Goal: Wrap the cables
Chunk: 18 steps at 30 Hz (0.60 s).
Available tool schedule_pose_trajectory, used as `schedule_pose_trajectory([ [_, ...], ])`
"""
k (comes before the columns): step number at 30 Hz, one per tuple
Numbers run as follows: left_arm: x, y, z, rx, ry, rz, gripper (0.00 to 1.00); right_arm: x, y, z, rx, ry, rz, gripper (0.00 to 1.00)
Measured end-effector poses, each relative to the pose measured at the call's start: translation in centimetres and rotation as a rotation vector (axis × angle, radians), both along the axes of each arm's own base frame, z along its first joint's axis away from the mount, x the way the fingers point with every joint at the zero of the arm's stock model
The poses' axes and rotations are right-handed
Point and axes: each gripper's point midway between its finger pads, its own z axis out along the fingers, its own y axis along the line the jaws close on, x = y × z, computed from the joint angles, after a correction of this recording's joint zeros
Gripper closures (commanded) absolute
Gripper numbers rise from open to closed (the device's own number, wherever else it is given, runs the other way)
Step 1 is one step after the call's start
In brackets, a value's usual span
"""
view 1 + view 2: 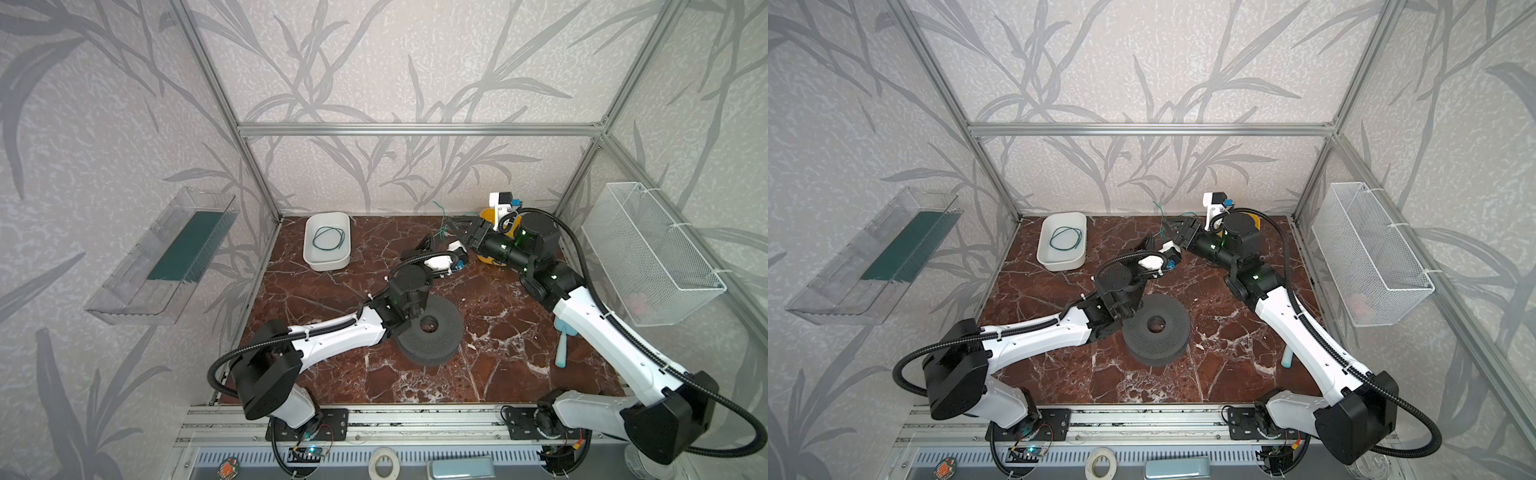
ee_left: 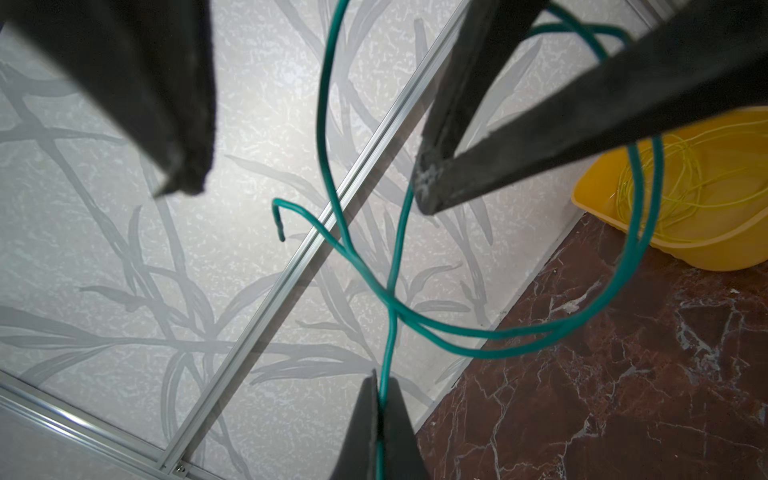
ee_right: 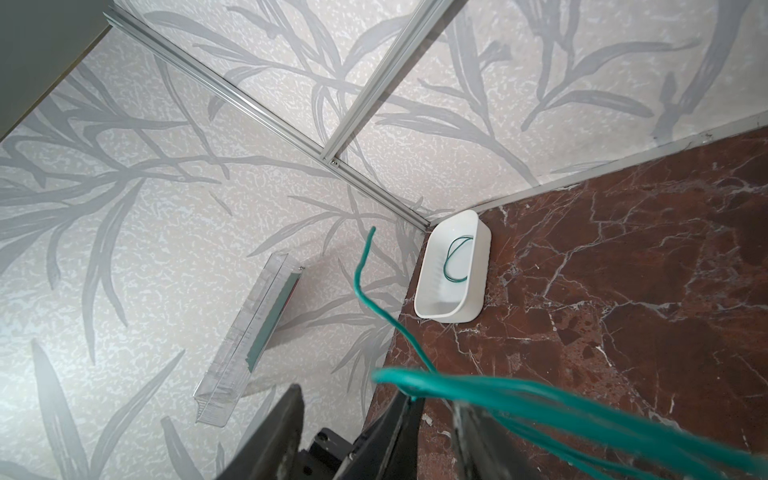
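Item: thin, flexible dark green cable, bent into loose round loops and held in the air above the brown marble tabletop. Holder: left gripper, black fingers pressed together on a single strand. The cable leaves straight ahead of its fingertips, along the line the gripper points, and meets a crossing just beyond them. From there the loops swing out to one side and back. Facing it: right gripper, fingers standing well apart, nothing clamped. One strand of the loops passes through the gap between them and another runs close by one fingertip, contact not discernible. Loose tail: a short hooked end branching from the crossing, nearer the right gripper's open gap than the left gripper's pinch. Judgement: the coming move turns on that tail. The right gripper is the free one and looks better placed to take it and carry it round the loops. Also present: second green cable, coiled flat in a white rectangular plastic tub, well away from both grippers.
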Motion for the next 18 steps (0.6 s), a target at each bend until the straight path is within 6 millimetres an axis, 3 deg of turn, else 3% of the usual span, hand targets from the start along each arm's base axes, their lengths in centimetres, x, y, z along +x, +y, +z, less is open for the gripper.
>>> schedule_pose_trajectory([
  [1, 0.0, -0.2, -0.3, 0.017, -0.008, 0.003, 1.00, 0.0, 0.0, 0.0, 0.001, -0.001, 0.000, 0.49],
  [5, -0.2, -1.1, -2.2, 0.089, -0.025, 0.016, 1.00, 0.2, 0.0, 0.4, -0.005, -0.008, -0.006, 0.83],
  [8, -0.2, -1.1, -2.3, 0.099, -0.037, 0.027, 1.00, 0.3, -0.2, 0.4, -0.014, -0.006, -0.015, 0.99],
  [13, -0.2, -0.6, -1.6, 0.083, -0.054, 0.050, 1.00, 0.0, -0.5, 0.1, -0.031, -0.007, -0.025, 1.00],
  [18, 0.0, 0.2, -1.5, 0.066, -0.038, 0.064, 1.00, -1.7, -1.8, 1.3, -0.045, -0.056, -0.022, 1.00],
])
